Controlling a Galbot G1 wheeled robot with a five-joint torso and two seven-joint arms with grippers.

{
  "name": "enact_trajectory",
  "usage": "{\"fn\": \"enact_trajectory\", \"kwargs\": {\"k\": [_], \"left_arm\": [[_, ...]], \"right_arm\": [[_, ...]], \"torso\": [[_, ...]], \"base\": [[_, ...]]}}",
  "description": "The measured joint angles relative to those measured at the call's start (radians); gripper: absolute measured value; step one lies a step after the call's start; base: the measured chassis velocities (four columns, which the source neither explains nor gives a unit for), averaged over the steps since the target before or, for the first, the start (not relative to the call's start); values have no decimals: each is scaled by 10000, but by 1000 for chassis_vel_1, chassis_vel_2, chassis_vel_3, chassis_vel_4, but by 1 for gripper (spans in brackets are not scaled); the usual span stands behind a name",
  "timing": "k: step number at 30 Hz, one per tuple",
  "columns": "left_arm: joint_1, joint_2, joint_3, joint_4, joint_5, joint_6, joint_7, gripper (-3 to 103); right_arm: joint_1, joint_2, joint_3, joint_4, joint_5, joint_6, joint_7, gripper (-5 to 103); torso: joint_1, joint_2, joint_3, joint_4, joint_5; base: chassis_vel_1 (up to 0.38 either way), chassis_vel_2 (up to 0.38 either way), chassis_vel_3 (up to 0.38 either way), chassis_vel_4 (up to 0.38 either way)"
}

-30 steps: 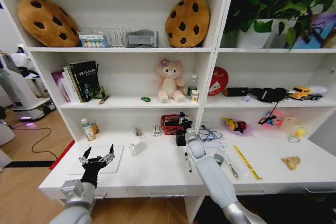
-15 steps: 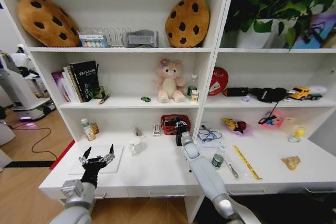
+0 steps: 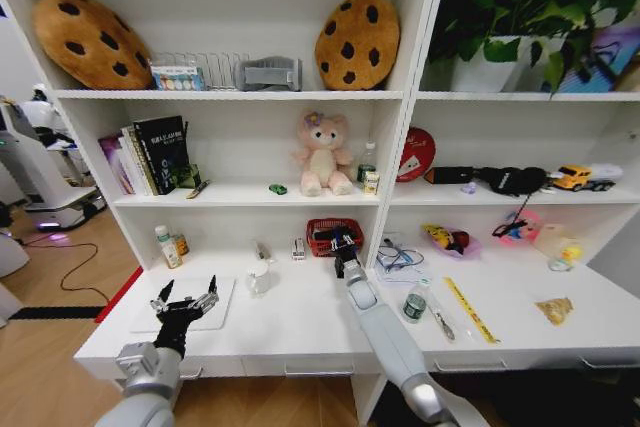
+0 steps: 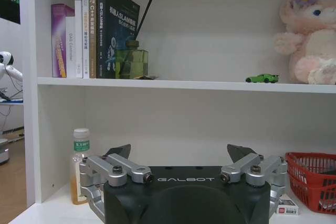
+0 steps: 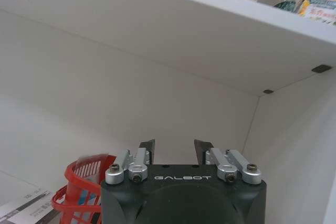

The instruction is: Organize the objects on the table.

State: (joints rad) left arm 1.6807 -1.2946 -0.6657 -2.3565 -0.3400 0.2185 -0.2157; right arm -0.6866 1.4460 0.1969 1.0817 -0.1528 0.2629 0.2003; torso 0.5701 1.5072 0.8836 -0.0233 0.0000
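White shelving unit (image 3: pixel 400 95) against a white back wall, wood floor (image 3: pixel 60 277) to the left

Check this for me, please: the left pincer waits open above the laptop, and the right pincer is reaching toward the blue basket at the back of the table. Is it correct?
One detail is wrong: the basket is red, not blue, as the head view shows. The rest holds: the left pincer waits open above the laptop, and the right pincer reaches toward the basket at the back of the table.
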Motion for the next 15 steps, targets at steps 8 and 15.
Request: {"fn": "enact_trajectory", "kwargs": {"k": [8,15], "left_arm": [[0,0,1,0,0,0,0,100],[0,0,0,0,0,0,0,100]], "right_arm": [[-1844,-1148,-1577,4132,2930,-3238,2803,73],[-3585,-1824,-2346,7559,6956,-6036,6084,94]], "torso": [[-1,1,-1,-3,1],[-3,3,-2,1,1]], "base": [[0,0,0,0],[0,0,0,0]]}}
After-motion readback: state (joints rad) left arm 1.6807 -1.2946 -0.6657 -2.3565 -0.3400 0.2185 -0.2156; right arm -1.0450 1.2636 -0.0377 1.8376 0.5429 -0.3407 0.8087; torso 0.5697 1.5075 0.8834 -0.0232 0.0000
